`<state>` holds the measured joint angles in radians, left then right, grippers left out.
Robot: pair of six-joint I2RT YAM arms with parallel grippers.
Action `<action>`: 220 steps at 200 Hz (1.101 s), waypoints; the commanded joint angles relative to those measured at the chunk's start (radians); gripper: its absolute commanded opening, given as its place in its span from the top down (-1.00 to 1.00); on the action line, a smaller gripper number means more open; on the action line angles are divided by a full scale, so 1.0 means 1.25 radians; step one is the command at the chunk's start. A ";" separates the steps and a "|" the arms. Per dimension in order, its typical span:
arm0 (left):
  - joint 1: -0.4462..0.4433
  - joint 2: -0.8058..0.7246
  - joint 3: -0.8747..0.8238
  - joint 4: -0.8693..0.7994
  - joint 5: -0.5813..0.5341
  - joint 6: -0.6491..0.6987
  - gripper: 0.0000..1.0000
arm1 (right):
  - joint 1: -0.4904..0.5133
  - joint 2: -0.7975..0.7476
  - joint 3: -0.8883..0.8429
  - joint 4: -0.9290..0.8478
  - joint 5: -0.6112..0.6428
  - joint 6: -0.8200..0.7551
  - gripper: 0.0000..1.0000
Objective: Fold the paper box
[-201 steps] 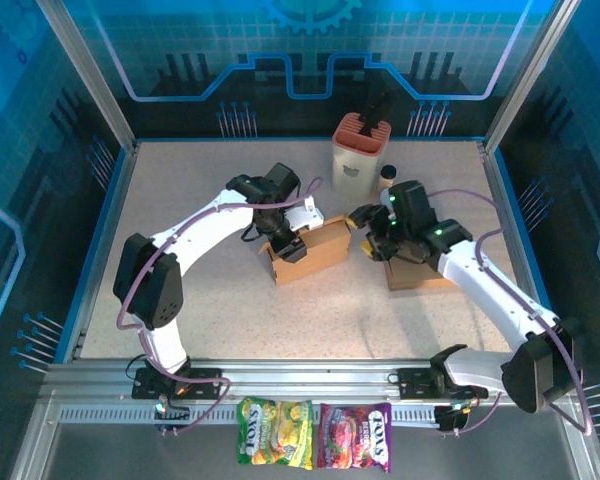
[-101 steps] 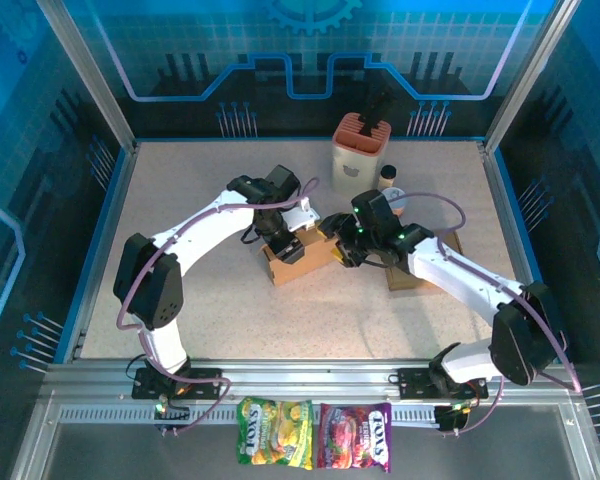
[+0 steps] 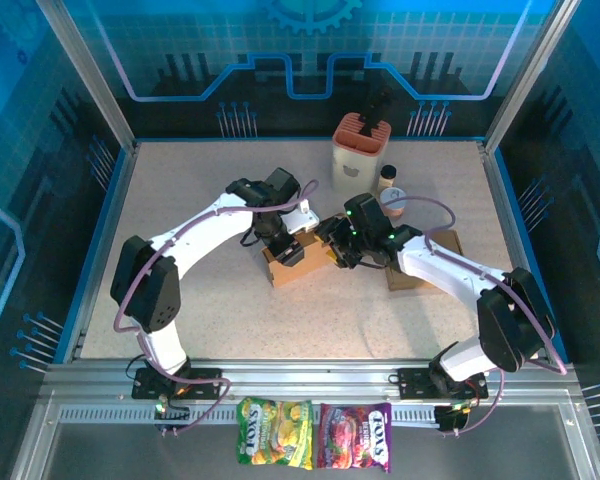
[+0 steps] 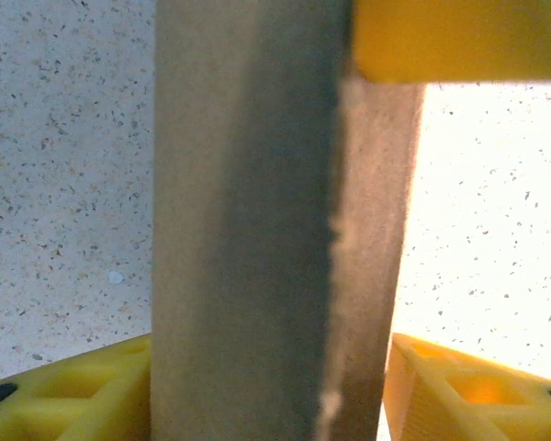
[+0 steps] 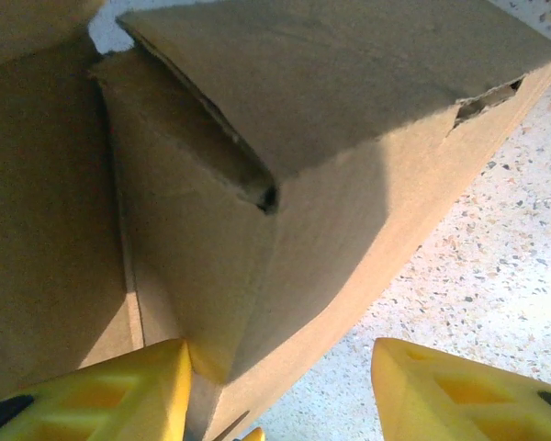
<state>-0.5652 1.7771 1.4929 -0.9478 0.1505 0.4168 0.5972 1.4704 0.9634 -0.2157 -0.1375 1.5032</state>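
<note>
The left fingers [image 4: 64, 395] are clamped on an upright wall of the paper box [image 3: 302, 266], with cardboard filling the gap between them. The right fingers [image 5: 101, 390] stand apart, 1 just beside the box's corner, the other over bare tabletop [image 5: 496, 257]. A flap [image 5: 349, 83] sits half-raised above them. The left should probably hold firm while the right presses squarely, so the box doesn't skew.

Paper box [image 3: 305, 268] centre; second box [image 3: 412, 278] right; holder [image 3: 361, 150] behind.
</note>
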 commanded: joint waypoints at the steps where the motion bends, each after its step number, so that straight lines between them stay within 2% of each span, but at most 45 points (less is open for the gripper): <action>1: -0.005 -0.033 -0.008 -0.001 0.034 -0.004 -0.18 | 0.014 -0.005 -0.034 -0.037 0.030 0.013 -0.02; 72: -0.005 -0.030 -0.008 -0.004 0.035 -0.001 -0.17 | 0.015 -0.003 -0.024 -0.068 0.018 0.036 0.21; 101: -0.005 -0.034 -0.013 0.002 0.035 0.009 -0.12 | 0.006 -0.007 0.009 -0.097 -0.005 -0.022 0.24; 122: -0.005 -0.040 -0.019 0.007 0.035 0.026 -0.10 | -0.028 -0.029 0.063 -0.147 -0.047 -0.195 0.10; 143: -0.005 -0.046 -0.022 0.010 0.038 0.038 -0.10 | -0.080 -0.083 0.107 -0.184 -0.081 -0.454 -0.03; 168: -0.005 -0.048 -0.022 0.010 0.046 0.042 -0.10 | -0.195 -0.148 0.103 -0.151 -0.230 -0.687 -0.10; 197: -0.005 -0.049 -0.022 0.009 0.053 0.047 -0.10 | -0.317 -0.093 0.132 -0.185 -0.401 -0.887 -0.11; 220: -0.005 -0.047 -0.023 0.003 0.060 0.053 -0.10 | -0.333 -0.025 0.197 -0.268 -0.408 -1.030 -0.11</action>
<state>-0.5659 1.7508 1.4742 -0.9367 0.1810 0.4538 0.1928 1.3575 1.1488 -0.4198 -0.5255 0.5297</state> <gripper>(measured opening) 0.548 0.554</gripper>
